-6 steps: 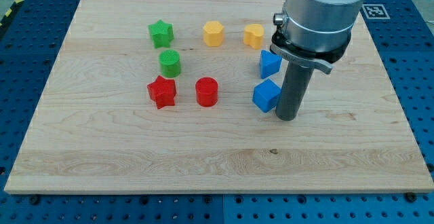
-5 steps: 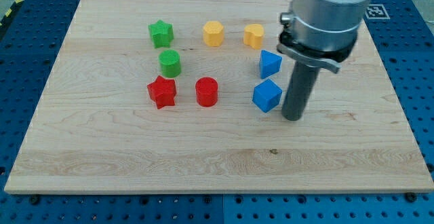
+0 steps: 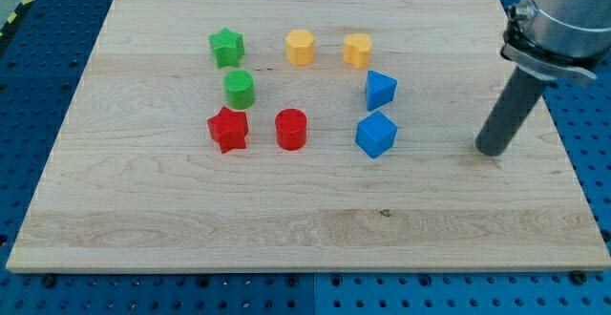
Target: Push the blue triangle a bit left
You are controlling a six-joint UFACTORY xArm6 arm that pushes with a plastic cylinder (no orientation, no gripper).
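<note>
Camera view: my tip (image 3: 491,151) well right of blue triangle (image 3: 380,90), near board's (image 3: 286,229) right edge; no claw visible.

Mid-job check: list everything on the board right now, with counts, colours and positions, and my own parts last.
green star: 1, green, upper left of the group
green cylinder: 1, green, just below the star
yellow hexagon: 1, yellow, top middle
yellow block: 1, yellow, right of the hexagon, shape unclear
blue triangle: 1, blue, below the yellow block
blue cube: 1, blue, below the triangle
red star: 1, red, lower left of the group
red cylinder: 1, red, right of the red star
wooden board: 1, light wood, under everything
my tip: 1, dark rod, far right of the blue cube, touching no block
</note>
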